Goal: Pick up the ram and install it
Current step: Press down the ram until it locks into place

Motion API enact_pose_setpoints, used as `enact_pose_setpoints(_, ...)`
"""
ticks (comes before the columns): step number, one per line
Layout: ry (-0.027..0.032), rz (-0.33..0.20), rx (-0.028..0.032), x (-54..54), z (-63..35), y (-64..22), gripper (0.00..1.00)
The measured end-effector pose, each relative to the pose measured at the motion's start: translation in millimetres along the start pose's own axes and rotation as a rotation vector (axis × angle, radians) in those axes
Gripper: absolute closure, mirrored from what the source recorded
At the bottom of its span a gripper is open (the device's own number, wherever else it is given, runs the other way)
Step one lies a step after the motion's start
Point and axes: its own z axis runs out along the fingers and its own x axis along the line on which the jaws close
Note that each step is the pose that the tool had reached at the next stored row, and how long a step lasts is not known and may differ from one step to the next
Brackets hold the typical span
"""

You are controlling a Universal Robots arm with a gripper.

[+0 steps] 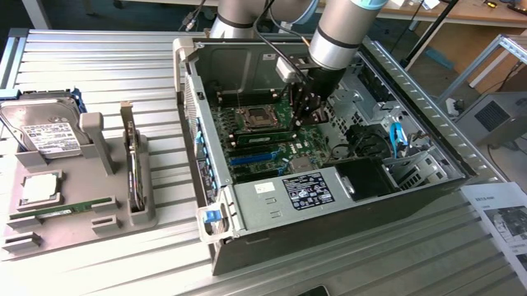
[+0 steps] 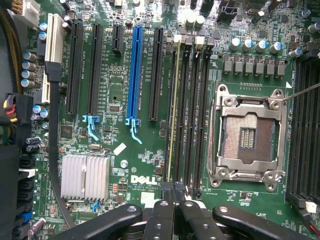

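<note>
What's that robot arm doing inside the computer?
The arm's gripper is down inside the open computer case, fingers shut, over the motherboard. In the wrist view a thin ram stick stands on edge in one of the memory slots beside the empty processor socket, right ahead of the fingertips. Another stick lies in the grey parts tray outside.

Ribbed grey metal tabletop (image 1: 115,55), slats running across the exterior view. Open black computer case (image 1: 329,228) lies on its side on it, interior facing up, toward the exterior view's right. Grey parts tray (image 1: 120,219) sits directly on the tabletop at the exterior view's left, well apart from the case. White printed sheet (image 1: 502,216) lies at the exterior view's right edge, just beside the case.
</note>
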Motion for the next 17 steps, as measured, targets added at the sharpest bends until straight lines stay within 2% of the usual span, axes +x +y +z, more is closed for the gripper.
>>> enact_pose_setpoints(5,0.0005,0.0,-0.0001,-0.1,-0.1,2.4,0.89)
enact_pose_setpoints(10,0.0004,0.0,0.002,-1.0,0.4,14.9,0.89)
enact_pose_setpoints(17,0.0008,0.0,0.008,-2.2,1.0,31.3,0.89)
